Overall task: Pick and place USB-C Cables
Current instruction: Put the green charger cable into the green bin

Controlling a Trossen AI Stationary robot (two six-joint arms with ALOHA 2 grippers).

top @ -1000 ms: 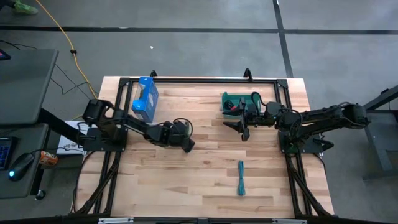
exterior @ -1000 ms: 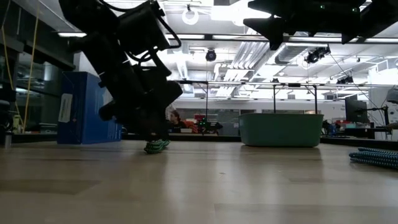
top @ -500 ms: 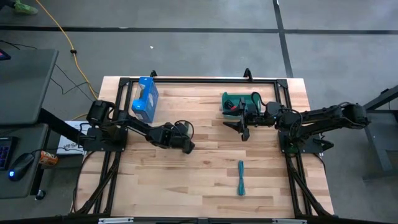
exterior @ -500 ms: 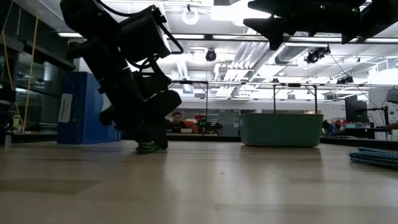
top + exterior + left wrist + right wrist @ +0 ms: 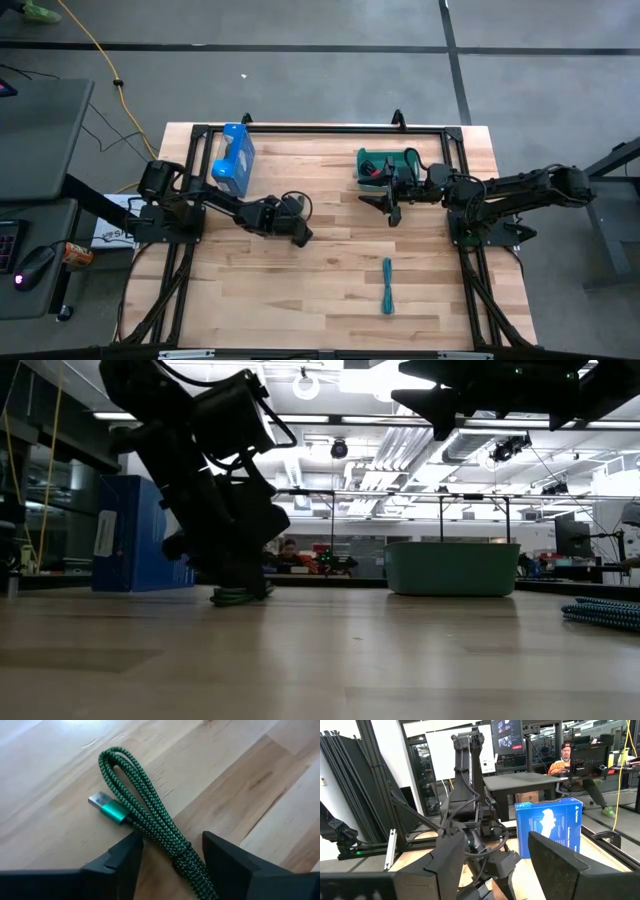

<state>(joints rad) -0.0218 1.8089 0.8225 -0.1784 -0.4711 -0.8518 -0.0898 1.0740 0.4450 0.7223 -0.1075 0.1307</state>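
Note:
The green cable [image 5: 145, 805] lies flat on the wood, a folded braided bundle with a green metal plug [image 5: 107, 806]. My left gripper [image 5: 171, 840] is open and low over it, one finger on each side of the bundle; I see no touch. It stands mid-table [image 5: 301, 234], down at the tabletop [image 5: 240, 582]. The teal cable [image 5: 387, 285] lies near the table's near edge. A red-and-black bit [image 5: 372, 173] shows inside the teal bin [image 5: 362, 156]. The dark blue cable is not visible. My right gripper [image 5: 389, 207] waits open beside the bin.
A bright blue box [image 5: 235, 158] stands toward the far left of the table. A black frame [image 5: 320, 129] runs around the table's edges. Bare wood [image 5: 330, 260] lies between the two grippers and the teal cable. A person [image 5: 567, 755] sits beyond the table.
My left gripper has come down onto the green cable until its fingertips reach the tabletop on either side of the bundle. The right arm has kept still.

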